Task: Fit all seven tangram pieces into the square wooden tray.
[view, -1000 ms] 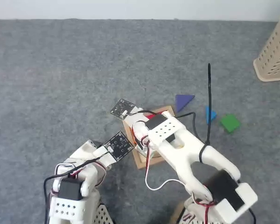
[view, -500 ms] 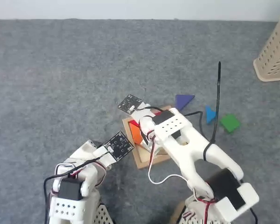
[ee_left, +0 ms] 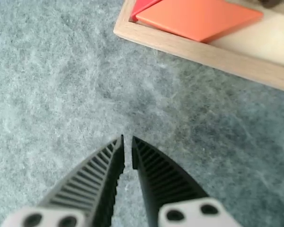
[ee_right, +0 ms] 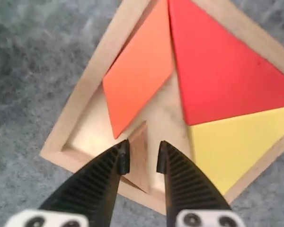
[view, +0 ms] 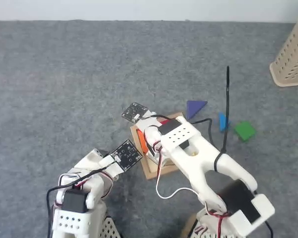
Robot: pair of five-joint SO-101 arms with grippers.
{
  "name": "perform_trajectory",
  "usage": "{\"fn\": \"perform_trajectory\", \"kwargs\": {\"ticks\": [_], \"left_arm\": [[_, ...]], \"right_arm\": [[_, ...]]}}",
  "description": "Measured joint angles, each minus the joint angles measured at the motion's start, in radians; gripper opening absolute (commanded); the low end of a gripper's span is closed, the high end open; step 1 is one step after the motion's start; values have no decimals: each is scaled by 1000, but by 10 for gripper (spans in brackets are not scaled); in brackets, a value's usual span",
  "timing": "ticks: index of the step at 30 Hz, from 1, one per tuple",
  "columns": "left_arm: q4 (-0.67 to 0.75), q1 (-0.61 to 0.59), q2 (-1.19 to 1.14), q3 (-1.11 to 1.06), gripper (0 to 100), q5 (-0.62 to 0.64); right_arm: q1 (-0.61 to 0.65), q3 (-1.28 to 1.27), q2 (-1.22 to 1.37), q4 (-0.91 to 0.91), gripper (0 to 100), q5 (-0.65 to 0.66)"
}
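The square wooden tray (ee_right: 80,104) holds an orange parallelogram (ee_right: 139,80), a large red triangle (ee_right: 217,71) and a yellow triangle (ee_right: 232,146). A small wood-coloured triangle (ee_right: 138,163) lies in the tray's bare corner. My right gripper (ee_right: 141,153) hangs just above it, open by a narrow gap, its fingers either side of that triangle. My left gripper (ee_left: 128,142) is shut over the grey carpet, a short way off the tray's rim (ee_left: 194,49). A purple triangle (view: 195,107), a blue triangle (view: 223,121) and a green square (view: 245,130) lie loose on the carpet beyond the tray (view: 150,173).
A perforated beige basket (view: 292,54) stands at the far right edge. A black cable tie (view: 226,99) sticks up from the right arm near the loose pieces. Grey carpet stretches open to the far left.
The right arm swung a little toward the far right, then came back left over the tray. The left arm has kept still.
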State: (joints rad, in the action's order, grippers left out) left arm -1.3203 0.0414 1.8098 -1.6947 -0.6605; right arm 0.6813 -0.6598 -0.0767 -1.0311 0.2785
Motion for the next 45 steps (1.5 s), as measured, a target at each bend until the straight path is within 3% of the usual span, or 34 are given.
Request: {"fn": "perform_trajectory", "kwargs": {"ticks": [9,29,33,40,45], "left_arm": [[0,0,0,0,27,0],[0,0,0,0,27,0],[0,0,0,0,27,0],[0,0,0,0,27,0],[0,0,0,0,27,0]], "right_arm": [[-38,44,2,-60,156,-20],[40,64,89,-60,155,-75],[-3,66,89,-57,154,-71],[-54,66,89,-43,5,-71],[-52,66,89,-35,7,-21]]}}
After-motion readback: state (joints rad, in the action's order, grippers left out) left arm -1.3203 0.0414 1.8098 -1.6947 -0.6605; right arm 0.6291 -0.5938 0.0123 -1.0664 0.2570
